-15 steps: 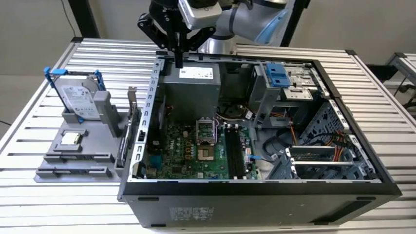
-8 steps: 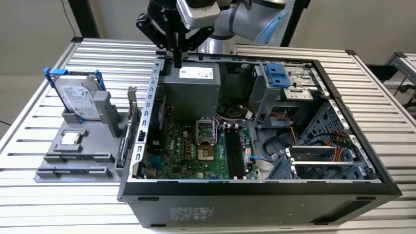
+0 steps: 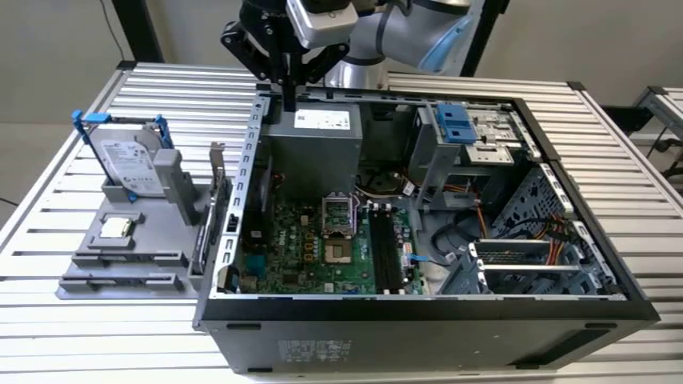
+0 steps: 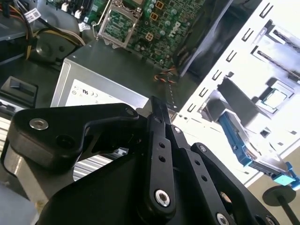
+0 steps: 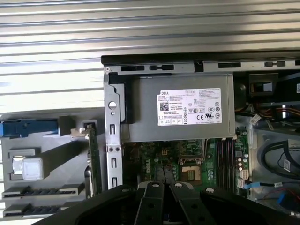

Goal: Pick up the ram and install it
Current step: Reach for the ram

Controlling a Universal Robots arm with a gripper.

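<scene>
One claw (image 3: 286, 99) closed, one ram (image 5: 92, 159) upright beside one case (image 3: 427, 328)

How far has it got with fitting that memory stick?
Nothing looks done yet. The ram stands in the grey holder outside the case; the black motherboard slots look empty. The gripper, shut and holding nothing, hangs over the power supply. Picking up and installing remain.

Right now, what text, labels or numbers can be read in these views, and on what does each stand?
White label on the grey metal power supply box: "DELL" and the CE mark, the rest fine print too small to quote.
Pale label on the silver hard drive in a blue frame: too small to read.
Pale print on the black computer case: unreadable.
</scene>
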